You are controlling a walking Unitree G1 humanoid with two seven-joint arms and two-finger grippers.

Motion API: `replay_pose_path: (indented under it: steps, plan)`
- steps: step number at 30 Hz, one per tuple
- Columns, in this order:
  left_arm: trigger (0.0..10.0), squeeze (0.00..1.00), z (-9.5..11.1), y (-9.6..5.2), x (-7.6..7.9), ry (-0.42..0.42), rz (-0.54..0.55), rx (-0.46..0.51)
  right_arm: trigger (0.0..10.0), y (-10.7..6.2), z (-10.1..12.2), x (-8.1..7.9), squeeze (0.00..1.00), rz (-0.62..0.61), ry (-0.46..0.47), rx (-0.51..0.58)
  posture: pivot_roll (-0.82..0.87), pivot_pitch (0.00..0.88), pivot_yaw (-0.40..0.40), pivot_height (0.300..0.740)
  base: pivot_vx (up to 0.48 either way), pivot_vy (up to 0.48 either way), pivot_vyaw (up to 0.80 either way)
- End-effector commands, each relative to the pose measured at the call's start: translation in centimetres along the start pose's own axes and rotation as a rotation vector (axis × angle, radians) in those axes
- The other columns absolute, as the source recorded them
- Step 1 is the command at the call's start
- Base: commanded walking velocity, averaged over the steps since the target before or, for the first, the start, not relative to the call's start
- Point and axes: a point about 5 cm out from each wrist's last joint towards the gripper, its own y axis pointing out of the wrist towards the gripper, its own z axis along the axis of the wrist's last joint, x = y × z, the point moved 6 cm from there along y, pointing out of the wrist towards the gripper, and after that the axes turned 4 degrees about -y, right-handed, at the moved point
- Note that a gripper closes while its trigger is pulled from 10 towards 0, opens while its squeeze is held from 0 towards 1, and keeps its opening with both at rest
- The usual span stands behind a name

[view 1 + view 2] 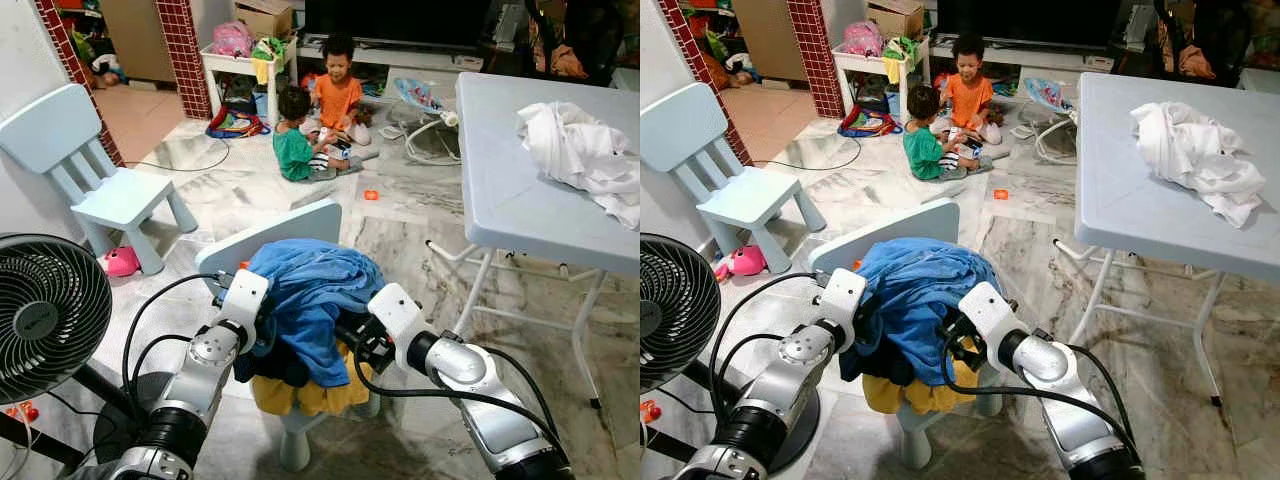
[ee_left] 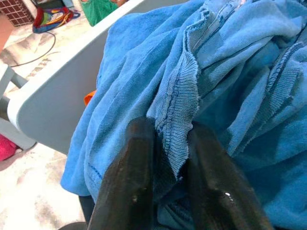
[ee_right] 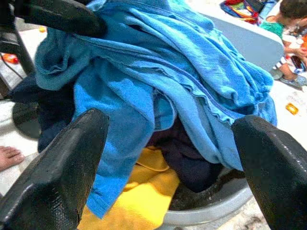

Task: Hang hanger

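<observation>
Marble flooring surrounds a small pale-blue chair (image 1: 300, 222) stacked with clothing: a blue towelling garment (image 1: 312, 290) lies on top, dark and yellow garments (image 1: 300, 396) beneath. To the right stands a grey folding table (image 1: 520, 190) carrying a crumpled white garment (image 1: 585, 155); a black fan (image 1: 45, 315) stands at the left, and two children (image 1: 320, 120) sit on the floor beyond. The left end effector (image 2: 165, 191) is pressed together, pinching a seamed fold of the blue garment. The right end effector (image 3: 158, 172) is spread wide, poised before the lower edge of the pile. No hanger can be made out; it may be buried in the clothing. Risks: lifting the pinched fold may drag the whole pile off the chair, and the thin grip on one seam may slip
</observation>
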Motion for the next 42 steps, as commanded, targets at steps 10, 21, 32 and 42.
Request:
replay_pose_path:
  steps: [10,21,32,42]
  plan:
    - [0.0,0.00,1.7,0.0,-1.1,-0.078,0.049,0.089,10.0,0.0,0.1,-0.2,0.00,0.015,0.014,0.011,-0.11,0.016,-0.018,0.736,0.000,0.000,0.00]
    - [0.0,0.00,6.6,-2.3,-3.0,-0.355,0.044,0.374,10.0,0.1,0.0,-0.2,0.00,0.018,0.023,0.011,-0.10,0.018,-0.020,0.736,0.000,0.000,0.00]
    - [0.0,0.00,7.1,-6.9,1.1,-0.523,-0.298,0.400,10.0,0.3,-0.2,-0.2,0.00,0.030,0.034,0.005,-0.06,0.023,-0.032,0.736,0.000,0.000,0.00]
    - [0.0,0.00,7.7,-8.5,2.3,-0.841,-0.466,0.360,10.0,0.6,-0.4,0.1,0.00,0.027,0.045,-0.003,-0.05,0.011,-0.044,0.736,0.000,0.000,0.00]
